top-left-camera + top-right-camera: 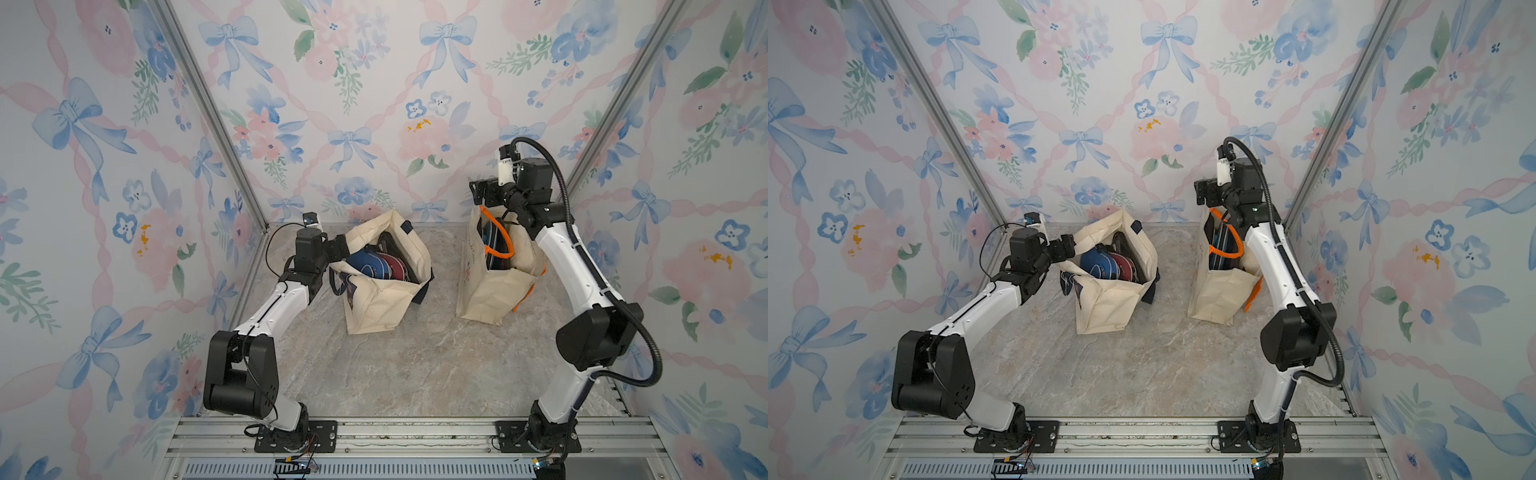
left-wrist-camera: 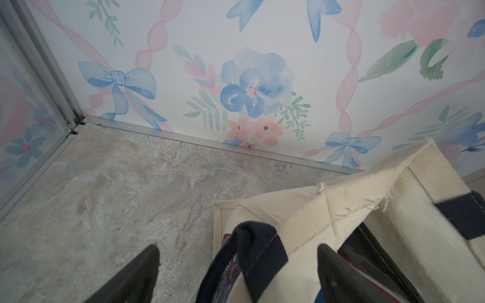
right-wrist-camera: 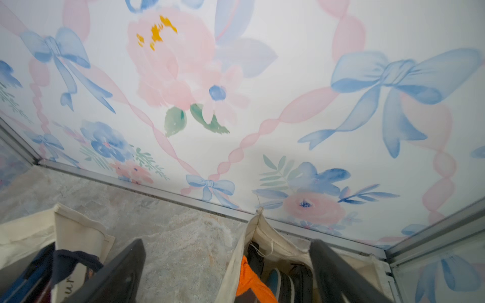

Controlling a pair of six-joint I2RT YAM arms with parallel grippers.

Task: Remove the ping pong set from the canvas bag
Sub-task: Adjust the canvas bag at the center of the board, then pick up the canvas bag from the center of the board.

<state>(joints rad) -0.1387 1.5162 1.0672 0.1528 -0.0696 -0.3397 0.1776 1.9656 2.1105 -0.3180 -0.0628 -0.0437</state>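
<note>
The left gripper [image 2: 238, 250], jaws spread, is straddling the navy handle [image 2: 258, 242] and 9 o'clock rim of the canvas bag [image 1: 374, 307], where the blue case [image 1: 363, 259] and maroon case [image 1: 392, 266] are lying. The right gripper [image 3: 227, 245], spread and empty, is hovering over the orange-handled bag [image 1: 486, 291] at 3 o'clock. Pinching that rim should steady the bag while a case is being lifted.

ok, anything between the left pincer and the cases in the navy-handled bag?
Yes: the canvas rim and navy handle sit inside the open left pincer, ahead of the blue case and maroon case.
</note>
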